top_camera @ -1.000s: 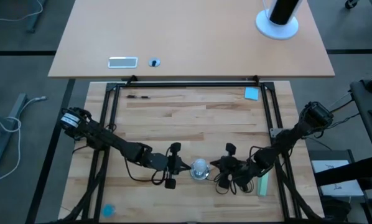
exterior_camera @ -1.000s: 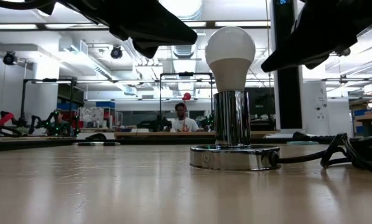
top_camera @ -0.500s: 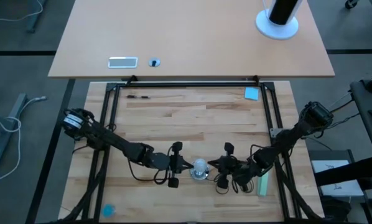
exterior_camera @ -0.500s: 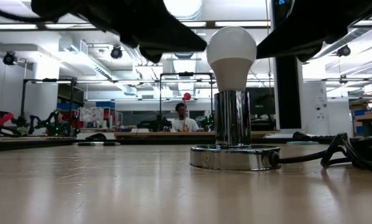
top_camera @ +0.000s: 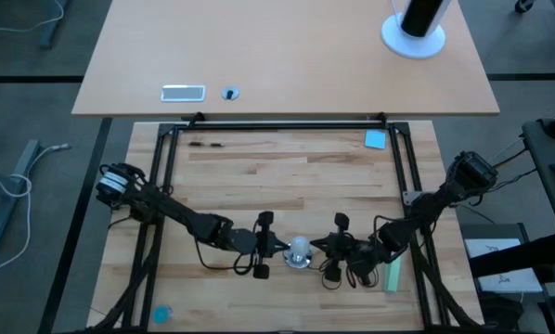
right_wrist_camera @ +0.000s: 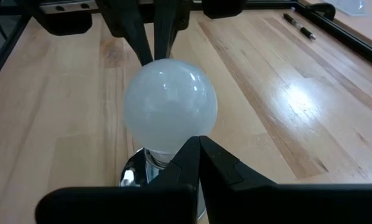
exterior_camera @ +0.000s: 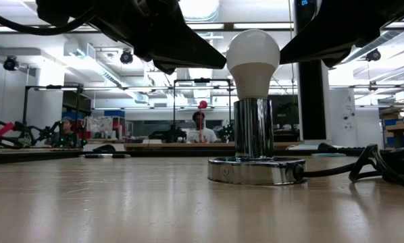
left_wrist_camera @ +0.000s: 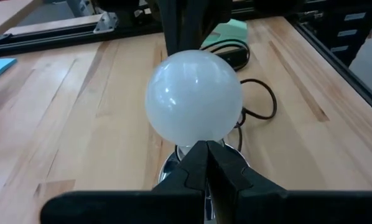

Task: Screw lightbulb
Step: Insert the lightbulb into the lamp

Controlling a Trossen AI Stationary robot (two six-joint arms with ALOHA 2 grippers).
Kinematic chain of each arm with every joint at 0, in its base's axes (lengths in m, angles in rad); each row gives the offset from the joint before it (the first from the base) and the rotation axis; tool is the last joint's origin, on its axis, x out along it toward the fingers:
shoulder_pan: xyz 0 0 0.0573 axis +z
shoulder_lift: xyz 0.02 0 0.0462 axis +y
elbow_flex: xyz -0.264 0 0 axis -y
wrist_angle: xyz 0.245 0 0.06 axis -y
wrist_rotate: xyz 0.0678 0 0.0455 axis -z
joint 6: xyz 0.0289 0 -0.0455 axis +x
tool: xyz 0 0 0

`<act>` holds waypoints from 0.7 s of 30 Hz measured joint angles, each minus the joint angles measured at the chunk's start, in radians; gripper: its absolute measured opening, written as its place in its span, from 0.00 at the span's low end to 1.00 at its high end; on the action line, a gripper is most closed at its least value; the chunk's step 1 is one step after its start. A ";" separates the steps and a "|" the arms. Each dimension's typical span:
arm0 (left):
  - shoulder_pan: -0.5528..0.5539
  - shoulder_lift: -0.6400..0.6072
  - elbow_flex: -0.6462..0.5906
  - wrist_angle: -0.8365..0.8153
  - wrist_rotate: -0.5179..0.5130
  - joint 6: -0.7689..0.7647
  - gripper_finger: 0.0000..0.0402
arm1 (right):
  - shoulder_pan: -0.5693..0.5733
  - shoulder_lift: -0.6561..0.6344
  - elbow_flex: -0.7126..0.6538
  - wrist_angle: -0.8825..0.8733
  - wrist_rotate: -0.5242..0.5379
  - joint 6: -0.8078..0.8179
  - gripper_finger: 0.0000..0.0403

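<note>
The white frosted lightbulb (exterior_camera: 253, 57) stands upright with its base in the chrome socket (exterior_camera: 256, 169), near the table's front edge in the high view (top_camera: 299, 249). My left gripper (top_camera: 281, 248) is shut, its tips level at the bulb's left side (left_wrist_camera: 204, 146). My right gripper (top_camera: 316, 247) is shut, its tips level at the bulb's right side (right_wrist_camera: 197, 142). In the low view the left tip (exterior_camera: 219, 64) and the right tip (exterior_camera: 284, 59) stand at either side of the bulb's round head. My left gripper's shut tips come level from the table's left at the bulb's widest part (exterior_camera: 229, 59); I cannot tell whether they touch it. My right gripper's shut tips come level from the table's right at the bulb's other side (exterior_camera: 278, 58); I cannot tell whether they touch it.
The socket's black cord (exterior_camera: 364, 169) loops off toward the table's right. A pale green block (top_camera: 392, 276) lies beside the right arm. A blue note (top_camera: 376, 139) and a pen (top_camera: 206, 144) lie at the far edge. A person (exterior_camera: 200, 128) sits far behind the table.
Both shut grippers have closed in on the bulb from either side, the left one moving toward the table's right, the right one toward its left. The bulb stays upright in the socket.
</note>
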 joint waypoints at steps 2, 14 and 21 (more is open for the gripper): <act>0.002 0.000 0.000 -0.001 -0.006 -0.006 0.00 | 0.000 0.000 0.000 0.001 -0.006 0.000 0.00; 0.001 -0.022 0.003 -0.139 -0.058 -0.100 0.00 | 0.000 0.000 0.000 -0.008 -0.024 0.024 0.00; -0.025 -0.053 0.003 -0.117 0.089 -0.086 0.00 | 0.002 0.000 0.000 -0.023 -0.016 0.044 0.00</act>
